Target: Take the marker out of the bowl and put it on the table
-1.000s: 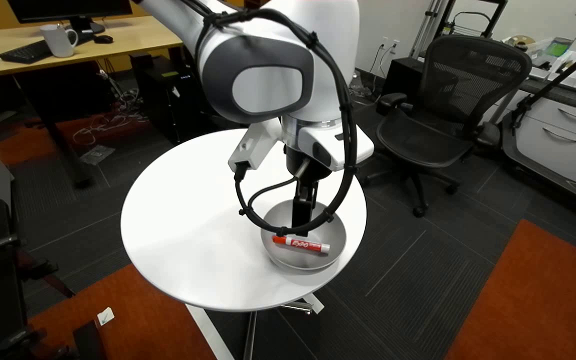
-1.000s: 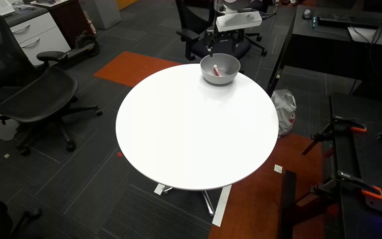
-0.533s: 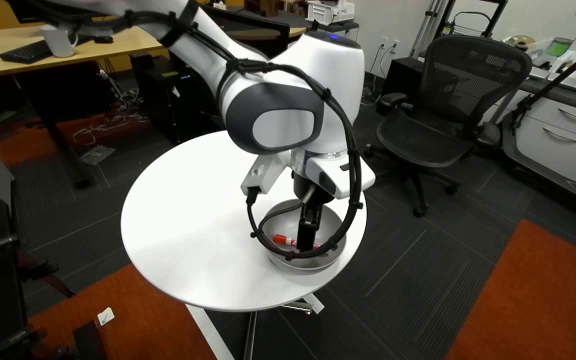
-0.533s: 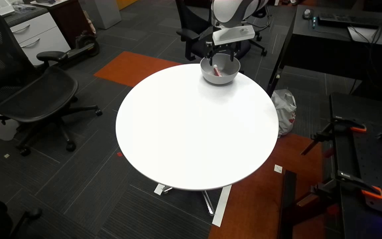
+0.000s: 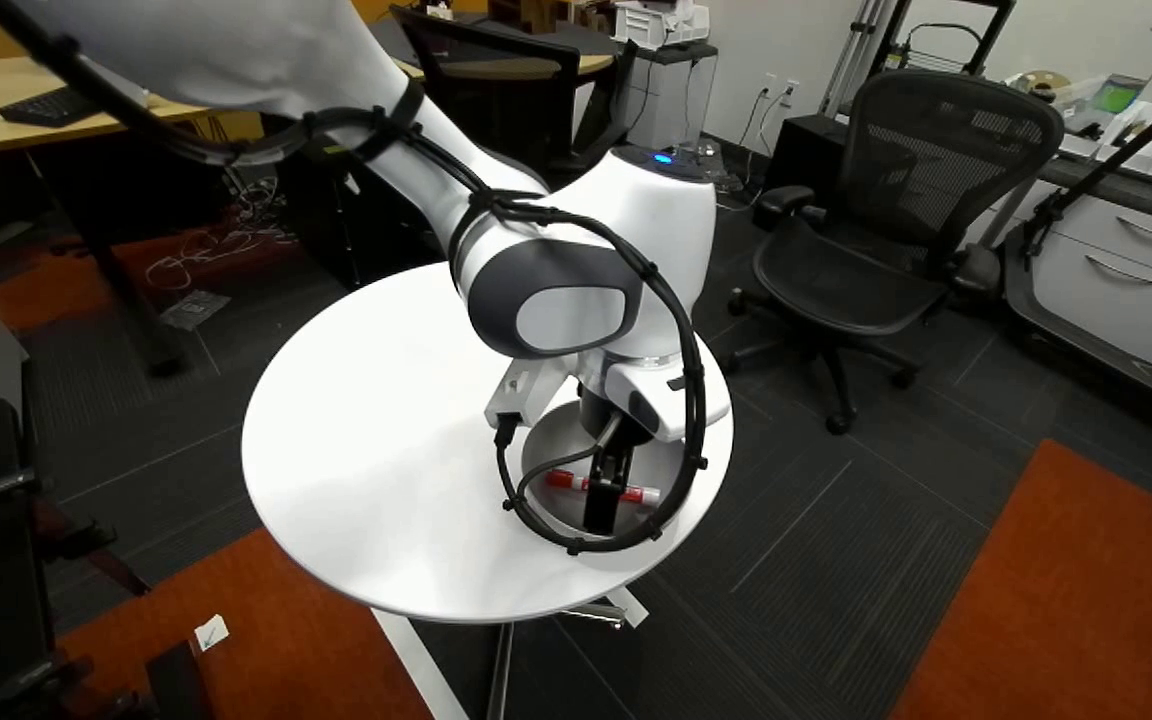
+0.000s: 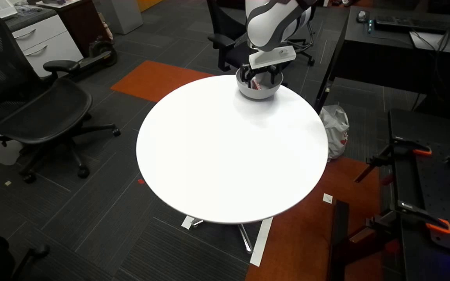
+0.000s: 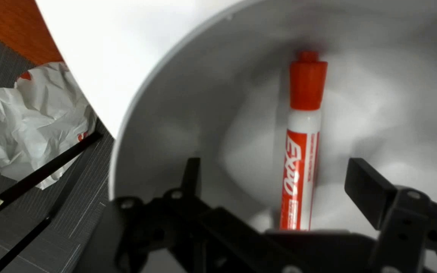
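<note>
The red and white marker point(image 5: 565, 480) lies in the grey bowl point(image 5: 548, 440), which stands near the edge of the round white table point(image 5: 376, 450). The marker also shows in an exterior view point(image 6: 254, 84) and in the wrist view point(image 7: 302, 151), red cap away from the gripper. The bowl point(image 6: 259, 94) and table point(image 6: 229, 156) show there too. My gripper point(image 7: 273, 170) is open, with its fingers down inside the bowl, one on each side of the marker and apart from it. The marker's near end is hidden by the gripper body. In an exterior view a finger point(image 5: 601, 515) covers the marker's middle.
The bowl's raised wall point(image 7: 146, 125) surrounds the fingers. A white plastic bag point(image 6: 335, 130) lies on the floor beside the table. A black chair point(image 5: 886, 200) stands behind the table, and a black bench with clamps point(image 6: 424, 164) stands at its side.
The arm has come down, and the gripper has gone from above the bowl to inside it, around the marker. The marker and bowl have not moved. The gripper stays open.
</note>
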